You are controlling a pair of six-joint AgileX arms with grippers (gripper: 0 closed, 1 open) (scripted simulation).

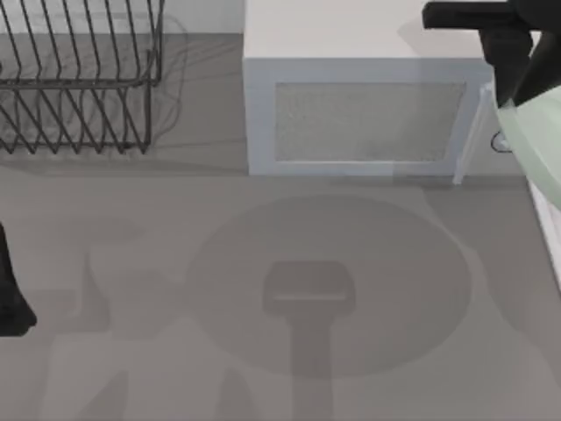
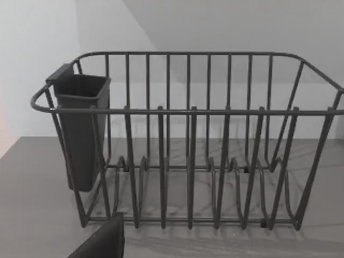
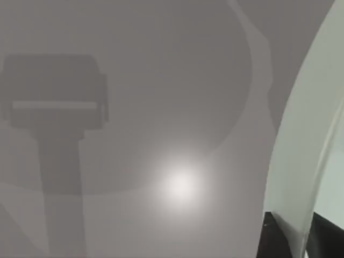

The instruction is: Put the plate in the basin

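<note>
— So where is the plate point(image 1: 536, 140) now?
— Clamped by its rim in my right gripper point(image 3: 301, 236), held high off the counter's point(image 1: 131, 263) right edge, beside the microwave point(image 1: 364, 105). My left gripper point(image 2: 102, 242) idles near the dish rack point(image 1: 79, 79); fingers I cannot tell.
— Risk?
— Probably an edge grip that slips on a fast swing.

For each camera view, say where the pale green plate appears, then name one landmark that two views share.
Top view: plate at right edge, beside the microwave, under the right arm.
Left wrist view: not in it.
Right wrist view: plate along one side.
Shared landmark: round shadow on the table.
</note>
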